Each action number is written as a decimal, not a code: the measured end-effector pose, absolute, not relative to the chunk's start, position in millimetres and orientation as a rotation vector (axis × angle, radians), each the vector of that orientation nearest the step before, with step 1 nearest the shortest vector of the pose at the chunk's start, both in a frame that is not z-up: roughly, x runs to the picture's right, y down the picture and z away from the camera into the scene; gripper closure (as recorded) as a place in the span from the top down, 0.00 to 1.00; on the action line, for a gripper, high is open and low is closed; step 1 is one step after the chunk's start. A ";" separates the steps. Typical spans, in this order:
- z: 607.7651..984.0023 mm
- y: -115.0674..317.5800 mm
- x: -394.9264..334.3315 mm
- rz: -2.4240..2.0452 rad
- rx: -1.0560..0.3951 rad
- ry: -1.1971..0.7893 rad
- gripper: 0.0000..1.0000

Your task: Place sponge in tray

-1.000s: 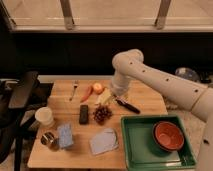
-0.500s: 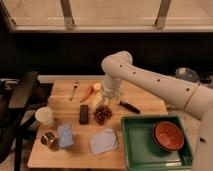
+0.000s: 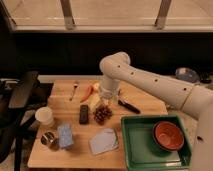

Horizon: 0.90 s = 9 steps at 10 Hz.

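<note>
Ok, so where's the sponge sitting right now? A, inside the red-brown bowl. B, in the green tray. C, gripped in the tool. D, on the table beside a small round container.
D: the sponge lies on the table next to the small round container, the tool hangs over the table's middle near the grapes, and the tray holds only the bowl.

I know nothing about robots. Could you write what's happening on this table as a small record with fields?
gripper: fingers open, holding nothing, over the middle of the table, near the grapes
sponge: front left of the table, beside a can, apart from the gripper
tray: front right, holds a red-brown bowl
cloth: flat, between sponge and tray
progress: sponge not yet in tray
</note>
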<state>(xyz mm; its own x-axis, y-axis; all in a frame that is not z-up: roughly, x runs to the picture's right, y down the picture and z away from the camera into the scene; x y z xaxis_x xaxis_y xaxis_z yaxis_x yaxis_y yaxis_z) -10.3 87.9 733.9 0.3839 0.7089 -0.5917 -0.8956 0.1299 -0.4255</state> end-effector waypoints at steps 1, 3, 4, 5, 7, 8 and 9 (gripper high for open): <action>729.5 89.9 -31.4 1.170 -0.845 0.240 0.78; 716.5 98.7 -80.7 1.120 -0.876 0.181 0.78; 711.0 103.6 -94.8 1.099 -0.886 0.164 0.78; 701.9 115.2 -112.3 1.065 -0.908 0.142 0.78; 690.3 135.3 -129.4 1.014 -0.937 0.120 0.78; 686.5 144.3 -137.5 0.989 -0.945 0.119 0.78; 685.5 159.3 -145.4 0.961 -0.956 0.129 0.78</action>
<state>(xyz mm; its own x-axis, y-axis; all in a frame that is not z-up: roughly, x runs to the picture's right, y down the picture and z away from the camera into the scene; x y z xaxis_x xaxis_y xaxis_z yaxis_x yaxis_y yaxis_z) -145.4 159.3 685.5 0.5981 0.6375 -0.4857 -0.7432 0.2144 -0.6338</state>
